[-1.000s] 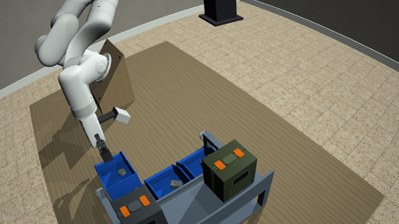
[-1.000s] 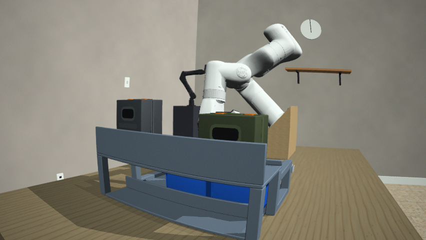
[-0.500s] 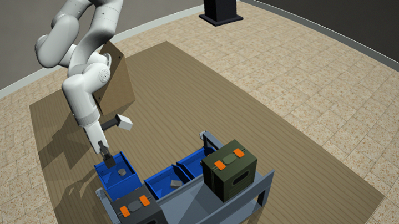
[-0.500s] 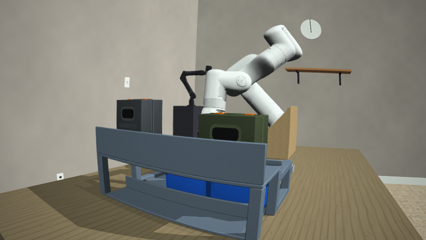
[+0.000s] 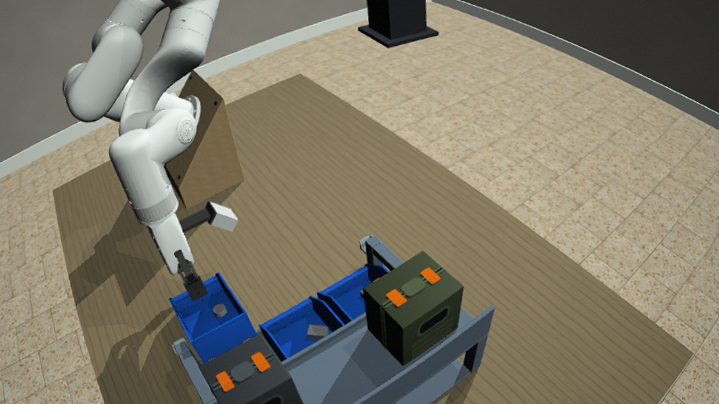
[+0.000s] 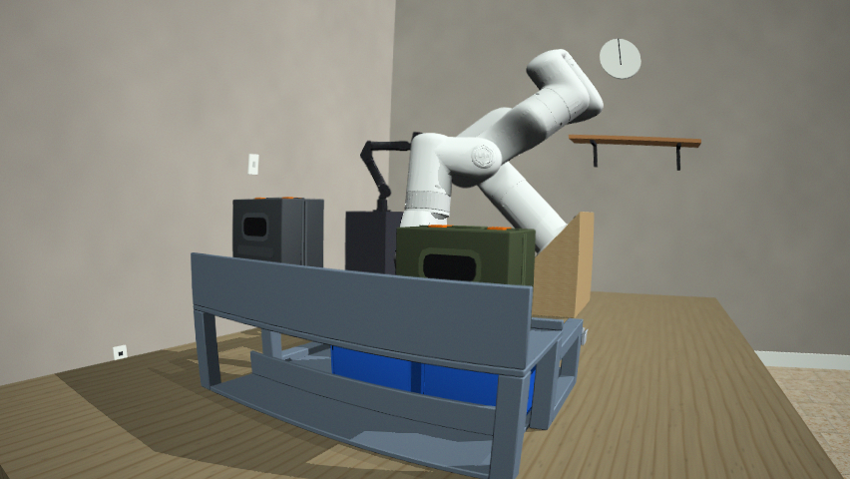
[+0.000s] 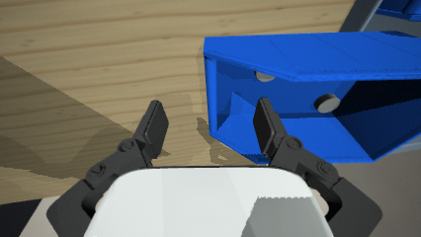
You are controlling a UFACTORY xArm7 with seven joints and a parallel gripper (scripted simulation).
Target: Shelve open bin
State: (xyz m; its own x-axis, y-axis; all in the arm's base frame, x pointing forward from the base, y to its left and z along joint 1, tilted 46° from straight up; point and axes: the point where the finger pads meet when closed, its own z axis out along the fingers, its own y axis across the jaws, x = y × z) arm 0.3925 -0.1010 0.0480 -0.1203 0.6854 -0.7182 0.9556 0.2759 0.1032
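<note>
The blue open bin (image 5: 213, 320) stands at the left end of the grey shelf (image 5: 339, 376), beside two other blue bins (image 5: 297, 326) (image 5: 354, 290) in the row. It sits higher than they do, and I cannot tell whether it rests on the shelf floor. A grey round part (image 5: 219, 309) lies inside it. My gripper (image 5: 195, 287) is open and empty at the bin's near end. In the wrist view the gripper (image 7: 210, 111) straddles the end wall of the bin (image 7: 306, 99): one finger is over the table, the other inside. Two grey parts (image 7: 328, 103) (image 7: 265, 76) show inside.
A dark grey case (image 5: 254, 391) and a green case (image 5: 416, 305) stand on the shelf's upper board, over the bins' rear ends. A brown wedge-shaped stand (image 5: 207, 144) is behind the arm. In the exterior view the cases hide the gripper, and the row bins (image 6: 416, 374) show from behind.
</note>
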